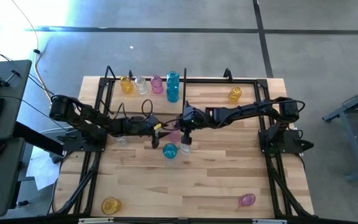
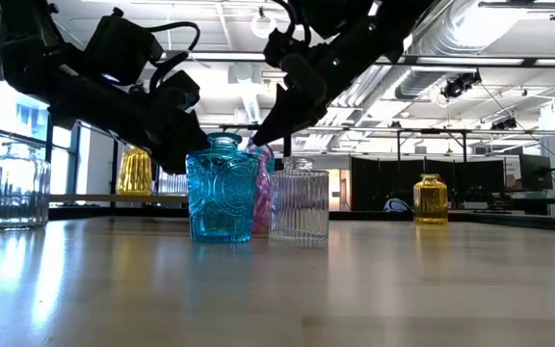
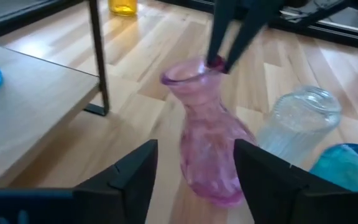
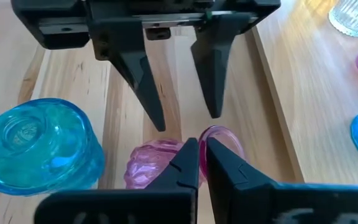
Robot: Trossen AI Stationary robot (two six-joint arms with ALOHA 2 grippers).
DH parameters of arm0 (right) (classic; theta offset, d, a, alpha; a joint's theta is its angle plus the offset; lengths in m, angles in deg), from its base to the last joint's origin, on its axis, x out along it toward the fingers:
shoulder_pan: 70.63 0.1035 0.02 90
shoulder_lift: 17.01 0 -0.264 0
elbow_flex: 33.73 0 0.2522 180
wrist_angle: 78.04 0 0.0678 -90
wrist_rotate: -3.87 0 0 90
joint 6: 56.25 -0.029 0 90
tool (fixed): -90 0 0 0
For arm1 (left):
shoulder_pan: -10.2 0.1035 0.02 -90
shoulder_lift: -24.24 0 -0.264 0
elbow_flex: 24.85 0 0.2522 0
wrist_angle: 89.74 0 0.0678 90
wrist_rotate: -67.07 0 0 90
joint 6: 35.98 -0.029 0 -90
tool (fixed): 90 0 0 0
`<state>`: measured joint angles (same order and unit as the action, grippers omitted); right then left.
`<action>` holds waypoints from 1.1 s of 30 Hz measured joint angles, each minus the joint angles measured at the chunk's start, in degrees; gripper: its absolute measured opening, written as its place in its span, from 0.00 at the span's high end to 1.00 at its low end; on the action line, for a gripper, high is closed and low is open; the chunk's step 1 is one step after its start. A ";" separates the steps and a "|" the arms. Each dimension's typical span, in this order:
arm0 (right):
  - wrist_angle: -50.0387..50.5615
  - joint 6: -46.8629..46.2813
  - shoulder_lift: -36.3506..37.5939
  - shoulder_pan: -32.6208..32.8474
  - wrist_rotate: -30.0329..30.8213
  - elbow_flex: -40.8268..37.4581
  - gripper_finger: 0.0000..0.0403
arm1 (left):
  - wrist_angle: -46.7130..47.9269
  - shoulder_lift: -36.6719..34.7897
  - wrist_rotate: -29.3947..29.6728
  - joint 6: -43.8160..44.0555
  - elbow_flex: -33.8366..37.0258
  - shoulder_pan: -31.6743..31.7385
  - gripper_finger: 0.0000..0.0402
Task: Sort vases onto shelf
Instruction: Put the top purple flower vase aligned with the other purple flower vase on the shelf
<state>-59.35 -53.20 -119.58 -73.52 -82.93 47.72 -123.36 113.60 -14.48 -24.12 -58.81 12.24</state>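
Vases (image 1: 169,150) stand on the wooden table (image 1: 197,180).

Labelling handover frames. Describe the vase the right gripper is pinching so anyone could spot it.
At the table's centre, where both arms meet, three vases cluster. It is the pink vase, beside the blue jar and the clear ribbed jar. Only it has a narrow flared neck, its rim pinched by the right gripper.

a pink vase (image 3: 211,148) is standing upright at the centre of the high view, between a ribbed clear jar (image 3: 298,121) and a teal jar (image 2: 222,189). yellow, clear, pink and teal vases are lining the shelf (image 1: 204,81) at upper centre.
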 joint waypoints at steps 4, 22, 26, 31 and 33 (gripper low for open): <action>0.14 0.49 0.00 0.30 0.02 0.00 1.00 | -0.19 -0.05 -0.26 0.78 0.01 0.20 0.46; -0.89 2.61 0.00 2.15 -0.01 0.02 1.00 | -0.59 4.03 -6.78 7.59 -5.74 0.83 0.46; -1.31 3.04 0.00 2.61 0.00 0.02 1.00 | -0.92 7.02 -6.85 8.50 -7.32 1.38 0.46; -1.42 3.23 0.00 2.68 0.00 0.02 1.00 | -6.35 10.72 -6.84 7.00 -8.58 1.38 0.46; -1.40 3.24 0.00 2.68 0.00 0.02 1.00 | -7.19 11.60 -6.82 6.91 -8.83 1.38 0.48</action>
<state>-60.75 -49.97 -119.58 -70.84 -82.93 47.74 -130.55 125.20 -21.29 -17.22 -67.63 13.62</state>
